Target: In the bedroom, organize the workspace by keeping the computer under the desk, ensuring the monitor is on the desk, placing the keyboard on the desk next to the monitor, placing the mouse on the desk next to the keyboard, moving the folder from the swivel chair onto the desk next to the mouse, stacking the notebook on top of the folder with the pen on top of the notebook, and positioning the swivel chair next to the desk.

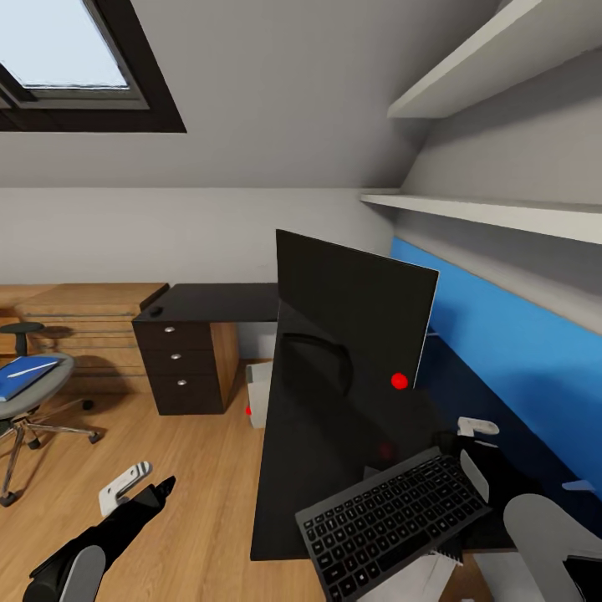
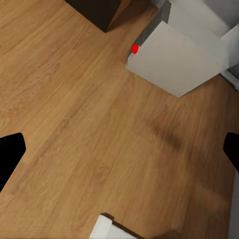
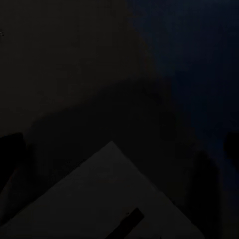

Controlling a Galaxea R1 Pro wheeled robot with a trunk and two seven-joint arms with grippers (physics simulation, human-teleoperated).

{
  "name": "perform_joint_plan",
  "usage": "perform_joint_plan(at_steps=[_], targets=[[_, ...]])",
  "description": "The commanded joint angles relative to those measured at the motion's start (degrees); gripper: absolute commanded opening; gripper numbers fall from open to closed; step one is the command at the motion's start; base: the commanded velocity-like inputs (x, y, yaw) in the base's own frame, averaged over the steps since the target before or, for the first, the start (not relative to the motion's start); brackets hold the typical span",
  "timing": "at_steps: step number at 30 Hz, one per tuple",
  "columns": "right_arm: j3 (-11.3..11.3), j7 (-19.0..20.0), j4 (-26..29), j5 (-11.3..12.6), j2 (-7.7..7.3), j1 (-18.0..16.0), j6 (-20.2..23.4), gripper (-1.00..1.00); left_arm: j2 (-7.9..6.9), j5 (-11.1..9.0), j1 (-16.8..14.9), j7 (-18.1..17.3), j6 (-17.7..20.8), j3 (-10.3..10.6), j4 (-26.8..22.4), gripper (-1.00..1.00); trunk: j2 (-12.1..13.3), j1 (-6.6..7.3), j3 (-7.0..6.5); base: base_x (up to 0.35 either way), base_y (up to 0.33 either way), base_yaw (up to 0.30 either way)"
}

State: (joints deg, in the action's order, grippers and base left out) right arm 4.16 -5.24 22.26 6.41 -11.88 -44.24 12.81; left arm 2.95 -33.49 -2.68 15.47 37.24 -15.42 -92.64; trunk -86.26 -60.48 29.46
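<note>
we have the keyboard (image 1: 393, 522) hanging off the desk's (image 1: 209, 301) near edge, right gripper (image 1: 468, 460) at its far right corner, grip unclear. it's slim, stiff, light: pinch a long edge. left gripper (image 2: 119, 152) spread apart over the floor (image 2: 74, 99).

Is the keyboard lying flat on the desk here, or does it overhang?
Overhanging: the keyboard lies on the desk at a skew, its near corner past the desk's front edge.
</note>
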Motion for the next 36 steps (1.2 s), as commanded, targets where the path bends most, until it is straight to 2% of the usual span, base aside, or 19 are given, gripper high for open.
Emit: perform_joint_plan(at_steps=[1,8,32,36], targets=[[-0.12,-0.22,-0.61,0.50,0.00,0.03,0.65,1.00,0.04,-0.59,-0.05,0.39,0.23,-0.06,-0.08,1.00,-0.03,0.00,0.07,0.000,0.000,0.000],[0.07,-0.22,-0.64,0.53,0.01,0.03,3.34,1.00,0.04,-0.48,-0.05,0.43,0.20,-0.01,-0.08,1.00,-0.03,0.00,0.07,0.000,0.000,0.000],[0.06,-0.31,-0.70,0.36,0.02,0.03,3.63,1.00,0.16,-0.26,-0.05,0.35,0.20,0.64,0.00,1.00,-0.03,0.00,0.07,-0.145,0.000,0.000],[0.06,-0.30,-0.68,0.35,0.02,0.03,3.61,1.00,0.17,-0.26,-0.05,0.35,0.20,1.92,0.07,1.00,-0.03,0.00,0.07,-0.030,0.000,0.000]])
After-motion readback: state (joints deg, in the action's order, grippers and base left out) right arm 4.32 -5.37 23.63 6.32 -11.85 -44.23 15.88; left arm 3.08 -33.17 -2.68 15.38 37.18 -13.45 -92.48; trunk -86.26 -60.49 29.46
